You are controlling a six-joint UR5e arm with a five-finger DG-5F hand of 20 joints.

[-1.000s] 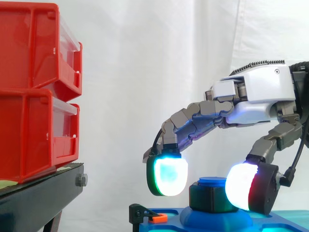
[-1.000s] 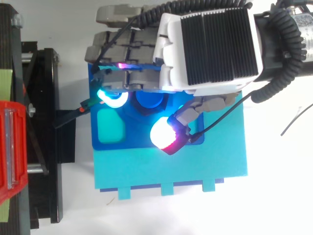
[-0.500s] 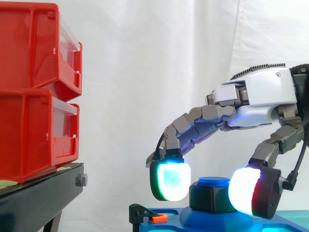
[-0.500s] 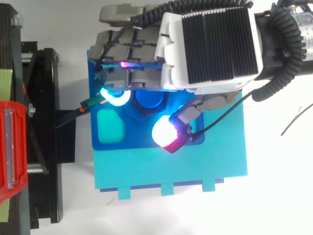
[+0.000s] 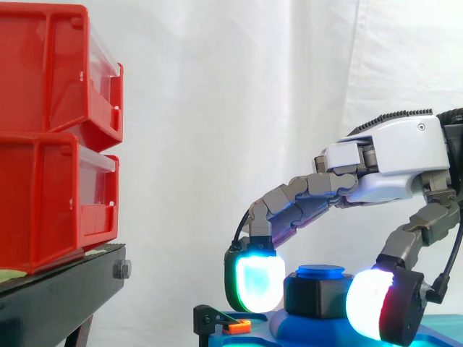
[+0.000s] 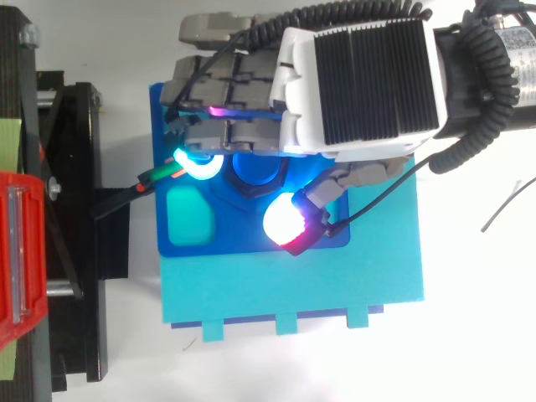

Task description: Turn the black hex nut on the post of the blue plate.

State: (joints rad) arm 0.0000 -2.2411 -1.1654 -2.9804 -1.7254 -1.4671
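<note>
Side view: the hand point(image 5: 391, 152) arches down from the right, its fingers point(image 5: 253, 282) curled round the black nut point(image 5: 316, 296), a glowing pad near its left side and the thumb pad near its right. The blocky, flat-sided nut sits on the upright, round-capped blue post point(image 5: 320, 271) of the smooth plastic plate point(image 5: 260, 336), axis vertical. Red bins point(image 5: 51, 130) stand far left.

Top view: the plate point(image 6: 226, 239) lies on a cyan slab point(image 6: 293, 285). The post point(image 6: 258, 170) shows between the pads.

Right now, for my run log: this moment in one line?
robot hand: curled round black hex nut | black hex nut: on post of blue plate
</note>
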